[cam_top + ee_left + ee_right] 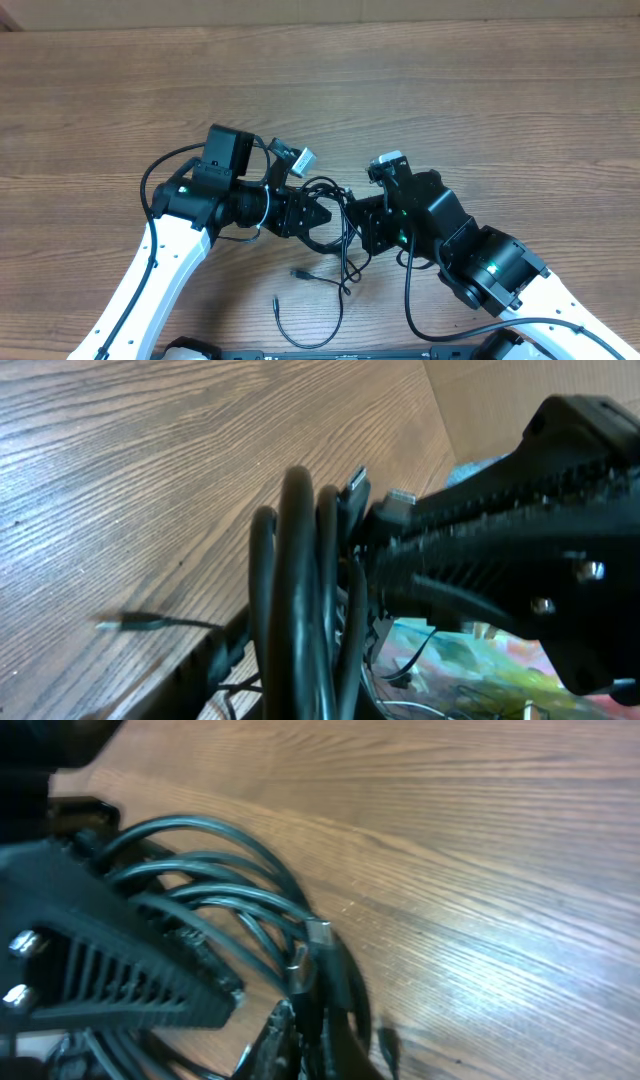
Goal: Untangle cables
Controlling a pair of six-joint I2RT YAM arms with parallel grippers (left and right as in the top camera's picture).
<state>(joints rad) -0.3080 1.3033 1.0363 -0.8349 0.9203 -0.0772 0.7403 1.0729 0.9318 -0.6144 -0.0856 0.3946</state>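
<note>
Two thin black flexible cables (343,245) with small metal-tipped plugs hang bunched above the middle of the brown wood-grain tabletop (480,90), in the narrow space between the two sets of jaws. The left jaws are closed on the bundle from 9 o'clock. The right jaws are closed from 3 o'clock, apparently pinching a few strands. In the left wrist view the cables (295,590) stand as tight side-by-side loops against the ribbed finger. In the right wrist view they (230,890) fan out in open arcs.

The cords look light, limp and fairly slick. They will likely sag, slide through a loose pinch and snag on each other's loops. The surest hold is probably just behind a plug, where the stiffer end will not slip.

The knot's long axis runs roughly 12 to 6 o'clock. Two free tails drop toward 6 o'clock, one plug (297,271) pointing to 9 and the other plug (275,301) toward 12.
</note>
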